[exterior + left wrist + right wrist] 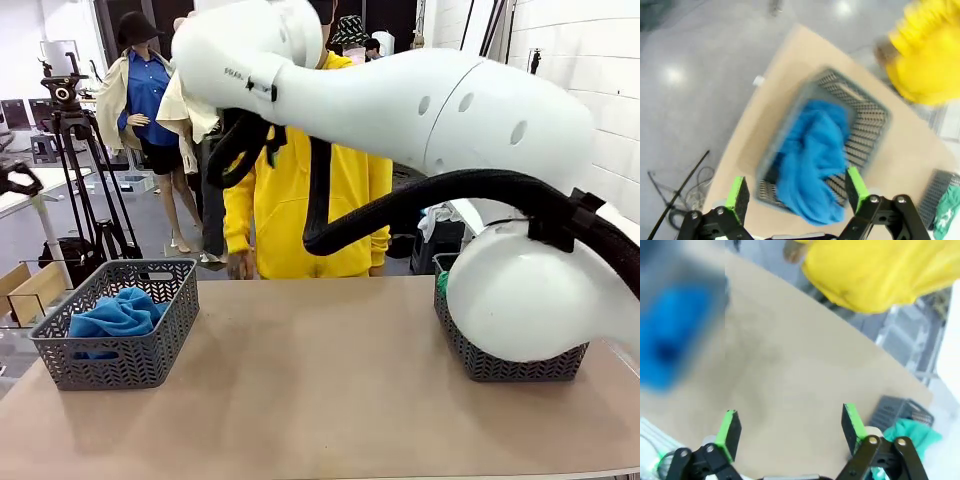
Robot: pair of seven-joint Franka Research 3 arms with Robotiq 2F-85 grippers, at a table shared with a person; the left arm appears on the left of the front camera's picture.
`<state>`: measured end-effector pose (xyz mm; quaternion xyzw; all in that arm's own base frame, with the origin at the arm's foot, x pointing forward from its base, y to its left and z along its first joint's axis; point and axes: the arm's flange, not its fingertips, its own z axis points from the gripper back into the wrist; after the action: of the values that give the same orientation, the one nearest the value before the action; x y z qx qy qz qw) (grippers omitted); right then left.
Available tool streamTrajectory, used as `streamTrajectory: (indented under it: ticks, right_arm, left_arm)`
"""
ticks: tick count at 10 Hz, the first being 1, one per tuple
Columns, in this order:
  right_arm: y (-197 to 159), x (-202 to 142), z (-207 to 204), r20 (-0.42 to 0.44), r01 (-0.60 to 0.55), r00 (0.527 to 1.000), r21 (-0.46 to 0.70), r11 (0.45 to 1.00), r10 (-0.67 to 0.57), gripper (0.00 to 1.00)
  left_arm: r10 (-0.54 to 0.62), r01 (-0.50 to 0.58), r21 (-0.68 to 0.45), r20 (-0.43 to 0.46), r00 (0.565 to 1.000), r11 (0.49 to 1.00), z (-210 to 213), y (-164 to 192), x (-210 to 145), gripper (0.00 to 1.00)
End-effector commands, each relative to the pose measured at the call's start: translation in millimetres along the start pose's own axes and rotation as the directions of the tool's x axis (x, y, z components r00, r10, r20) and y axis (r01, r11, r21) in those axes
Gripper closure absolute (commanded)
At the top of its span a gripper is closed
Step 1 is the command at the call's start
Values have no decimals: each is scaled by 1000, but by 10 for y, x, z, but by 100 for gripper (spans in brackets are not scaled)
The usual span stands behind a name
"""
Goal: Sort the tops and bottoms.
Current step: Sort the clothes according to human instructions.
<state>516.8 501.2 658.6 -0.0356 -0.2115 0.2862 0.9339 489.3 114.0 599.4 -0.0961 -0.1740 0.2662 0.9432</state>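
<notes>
A bright blue top [118, 313] lies bunched in the grey basket [150, 350] on the table's left side. My left gripper [796, 195] hangs open high above that blue top [812, 155] and its basket [865, 125], with nothing between the green pads. Green bottoms [441, 283] peek from the right basket [500, 362], mostly hidden behind my white right arm. My right gripper [791, 429] is open and empty above bare tabletop, with the green bottoms [910, 432] in their basket [895, 412] at lower right. The blue top [670, 335] is a blur at left.
A person in a yellow hoodie [300, 200] stands at the far side of the table, one hand [238, 265] near its edge. My right arm [420, 100] sweeps across the upper front view. Bare tabletop [320, 380] lies between the two baskets.
</notes>
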Motion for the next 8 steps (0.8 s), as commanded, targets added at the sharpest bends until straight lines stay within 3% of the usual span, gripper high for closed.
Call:
streamTrajectory:
  ticks: [1,4,5,6,7,8]
  right_arm:
    - [-402,-1163,-4,-25,158,987,-81,984,-160,0]
    - [-828,-2165,215,-5,343,937,-174,923,-349,0]
    - [-860,-2488,192,-4,355,932,-185,916,-362,0]
    - [-861,-2786,113,-66,349,929,-169,922,-364,0]
    - [-821,-3080,-90,-93,320,938,-141,937,-334,0]
    - [-805,-3316,-299,-124,369,916,-115,922,-382,0]
  left_arm:
    - [-223,222,-145,12,975,964,-62,-543,-436,0]
    - [-464,462,-165,28,885,871,-232,-1502,-1416,0]
    - [-529,531,-169,57,847,831,-277,-1688,-1707,0]
    - [-582,586,-164,75,810,794,-312,-1807,-1927,0]
    - [-627,637,-143,110,771,758,-399,-1834,-2042,0]
    - [-644,653,-135,109,757,745,-487,-1857,-2059,0]
